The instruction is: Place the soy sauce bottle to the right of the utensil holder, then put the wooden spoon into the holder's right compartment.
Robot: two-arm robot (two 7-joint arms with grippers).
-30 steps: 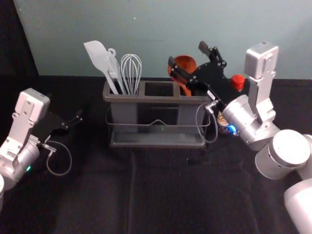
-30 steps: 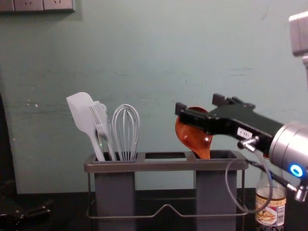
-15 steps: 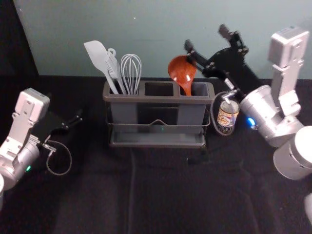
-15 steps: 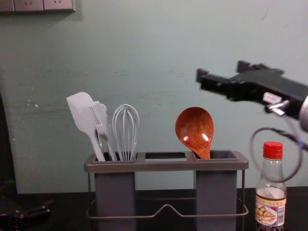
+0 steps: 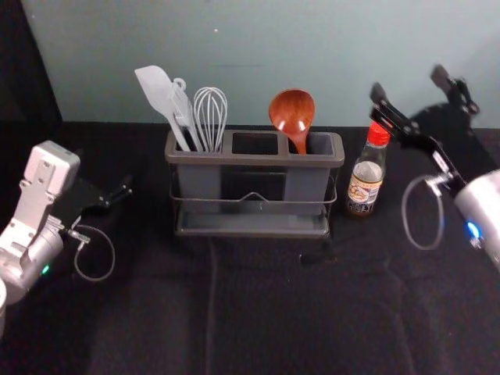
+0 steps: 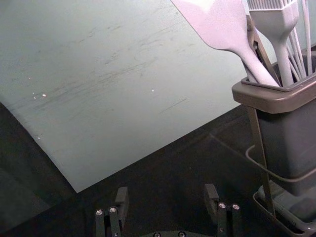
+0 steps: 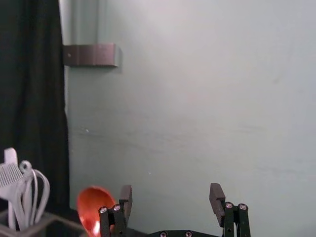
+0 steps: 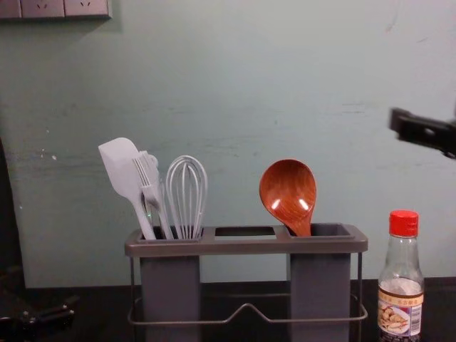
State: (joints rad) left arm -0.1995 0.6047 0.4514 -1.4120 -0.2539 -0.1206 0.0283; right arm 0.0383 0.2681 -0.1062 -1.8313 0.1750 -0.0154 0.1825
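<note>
Soy sauce bottle (image 5: 365,185): stood upright just right of the utensil holder (image 5: 254,160).
Wooden spoon (image 5: 292,112): held in the right compartment (image 5: 306,184).
Right gripper (image 5: 408,78): opened, empty, raised near the bottle's cap (image 5: 379,135).
Left gripper (image 6: 166,193): parked left of the holder, opened.
Progress: both placements apparently completed; only arm retreat left.
Setting: dark worktop (image 5: 273,312), backed by a grey-green wall (image 5: 312,47).

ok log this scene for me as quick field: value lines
spoon: bowl up, in the holder's right compartment
bottle: upright, red cap, right of the holder
left compartment: white spatula, whisk, other utensils
middle compartment: nothing sticking out
right claw: open, raised on the right, holding nothing
left claw: open, parked left of the holder
</note>
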